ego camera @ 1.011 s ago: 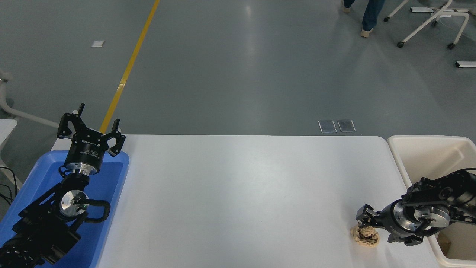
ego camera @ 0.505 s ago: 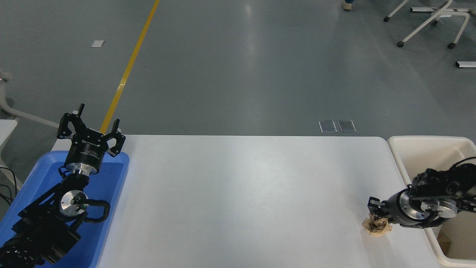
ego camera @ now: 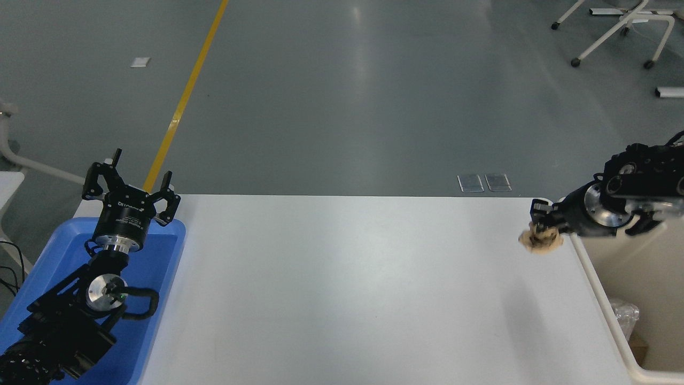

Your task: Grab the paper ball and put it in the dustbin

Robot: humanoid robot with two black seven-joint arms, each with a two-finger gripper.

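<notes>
My right gripper [ego camera: 542, 222] comes in from the right edge and is shut on the paper ball [ego camera: 541, 240], a small tan wrinkled wad. It holds the ball in the air above the table's right side, just left of the dustbin's rim. The dustbin [ego camera: 598, 286] is a cream-beige bin standing against the table's right edge; my right arm hides part of its far end. My left gripper [ego camera: 132, 179] is parked at the lower left, open and empty, over the blue tray.
The shallow blue tray [ego camera: 155, 278] lies at the table's left edge under my left arm. A clear plastic wad [ego camera: 624, 315] lies inside the dustbin. White chair legs [ego camera: 614, 29] stand on the floor at the top right.
My right gripper has lifted the paper ball off the table near its front right and carried it up and away from me. The left arm has not moved.
</notes>
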